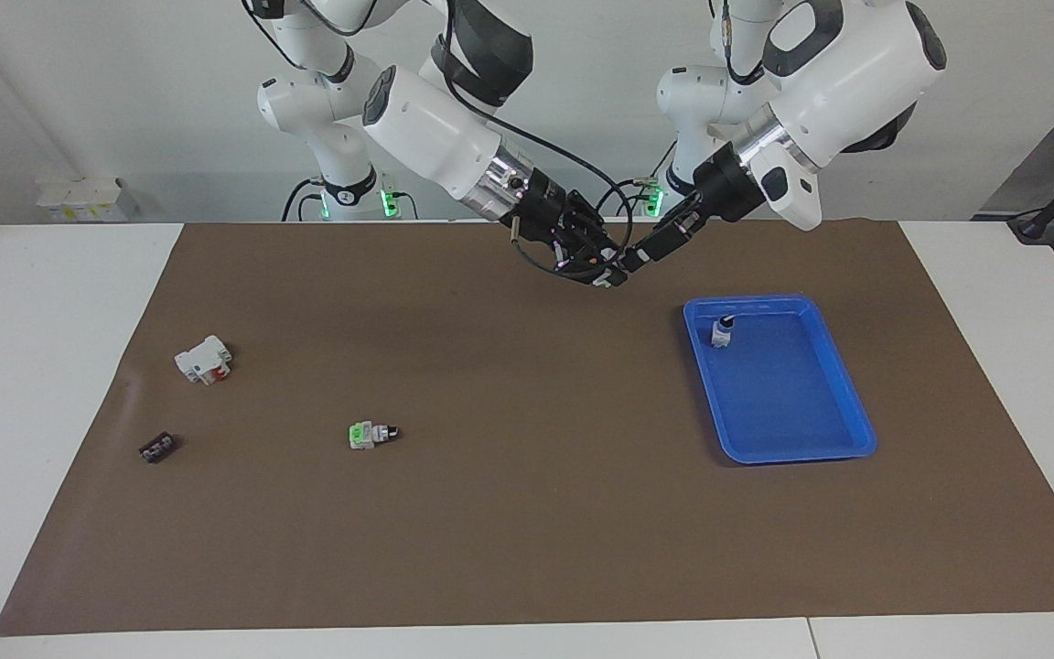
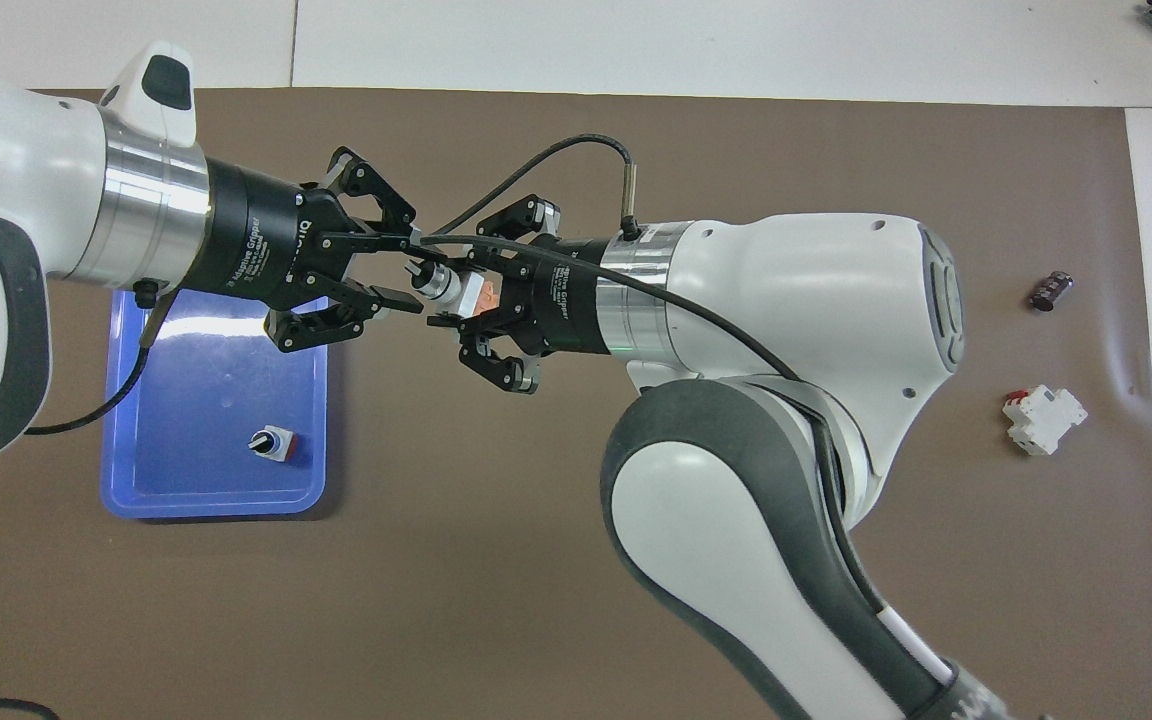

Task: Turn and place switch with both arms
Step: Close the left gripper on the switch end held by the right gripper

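facing: right gripper [image 1: 607, 272] clamps switch [image 1: 619, 265] aloft over mat near tray [image 1: 843, 384], presenting knob | overhead: left gripper [image 2: 406, 270] fingers parted astride knob, apparently regripping to turn; switch [image 2: 451, 287] between grippers
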`<state>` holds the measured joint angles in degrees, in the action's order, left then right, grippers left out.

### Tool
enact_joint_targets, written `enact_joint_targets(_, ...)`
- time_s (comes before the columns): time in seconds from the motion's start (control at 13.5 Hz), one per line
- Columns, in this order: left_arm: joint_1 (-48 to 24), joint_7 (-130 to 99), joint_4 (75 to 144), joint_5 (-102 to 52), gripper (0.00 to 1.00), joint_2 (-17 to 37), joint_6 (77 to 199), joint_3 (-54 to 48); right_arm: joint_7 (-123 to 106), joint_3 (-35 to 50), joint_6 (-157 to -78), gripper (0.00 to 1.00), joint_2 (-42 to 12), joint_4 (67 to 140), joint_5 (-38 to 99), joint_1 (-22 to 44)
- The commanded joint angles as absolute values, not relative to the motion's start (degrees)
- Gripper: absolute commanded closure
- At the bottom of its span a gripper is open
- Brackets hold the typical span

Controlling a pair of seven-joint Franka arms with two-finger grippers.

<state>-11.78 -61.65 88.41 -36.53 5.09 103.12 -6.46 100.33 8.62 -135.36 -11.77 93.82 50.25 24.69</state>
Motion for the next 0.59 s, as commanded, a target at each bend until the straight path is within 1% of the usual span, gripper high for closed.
enact_joint_targets(0.0,-12.2,-62.2,84.7,-35.2,0.68,6.8,99.2,-6.8,101.5,8.6,-135.4,1.0,-11.6,93.3,50.6,24.7)
enact_joint_targets(0.15,-12.2,-62.2,83.7,-35.1,0.68,7.1,97.2,-6.7,101.6,8.6,-135.4,1.0,-11.6,93.3,50.6,24.7)
enact_joint_targets(0.52,-11.8,-62.2,83.1,-33.2,0.67,7.0,96.8,-6.6,101.6,8.6,-135.2,1.0,-11.5,93.3,50.6,24.6)
